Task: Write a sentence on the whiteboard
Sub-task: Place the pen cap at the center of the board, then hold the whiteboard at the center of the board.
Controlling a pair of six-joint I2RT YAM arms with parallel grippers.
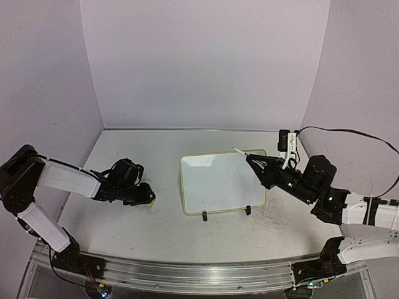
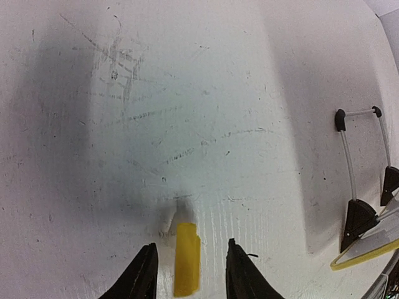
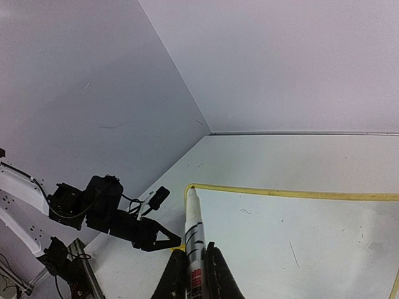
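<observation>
The whiteboard (image 1: pixel 221 187) lies flat mid-table, with a pale-yellow rim and two black clip feet on its near edge. No yellow-green sentence shows on it; I see only faint marks. My right gripper (image 1: pixel 254 162) is shut on a white pen (image 1: pixel 240 151), whose tip is over the board's far edge. In the right wrist view the pen (image 3: pixel 194 227) sticks out between the jaws of my right gripper (image 3: pixel 196 250), its tip pointing toward the board's (image 3: pixel 299 243) corner. My left gripper (image 2: pixel 191 244) is open, low over the table, with a yellow cap (image 2: pixel 187 261) lying between its fingers.
A small black and white device (image 1: pixel 285 142) with a cable is the camera on my right arm. The tabletop (image 2: pixel 187 124) is covered in grey scratches. The board's clip foot (image 2: pixel 357 219) and its rim show at the right of the left wrist view. Walls enclose the table on three sides.
</observation>
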